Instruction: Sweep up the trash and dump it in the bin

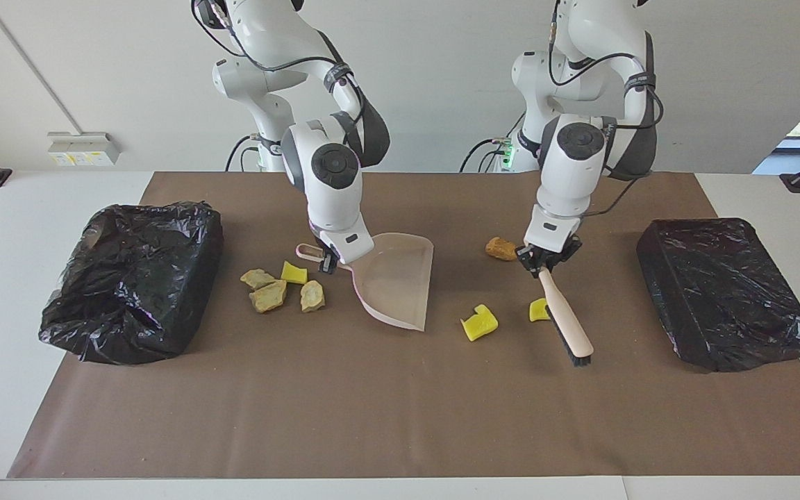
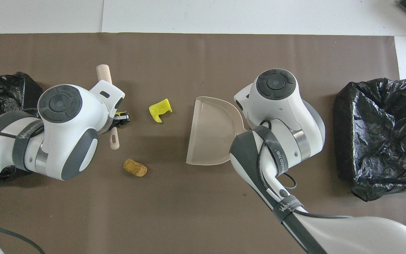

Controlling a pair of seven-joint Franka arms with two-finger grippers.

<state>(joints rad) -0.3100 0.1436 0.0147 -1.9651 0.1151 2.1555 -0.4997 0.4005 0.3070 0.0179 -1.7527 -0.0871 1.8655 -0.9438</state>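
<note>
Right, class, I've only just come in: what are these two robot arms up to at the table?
They are sweeping up trash. The right gripper holds the pink dustpan by its handle, mouth toward two yellow pieces and an orange-brown chunk. The left gripper holds the brush, bristles above the mat near one yellow piece. Four more lumps lie by the dustpan's handle, beside one black-bagged bin. The pan is empty; nothing has been swept in yet.
</note>
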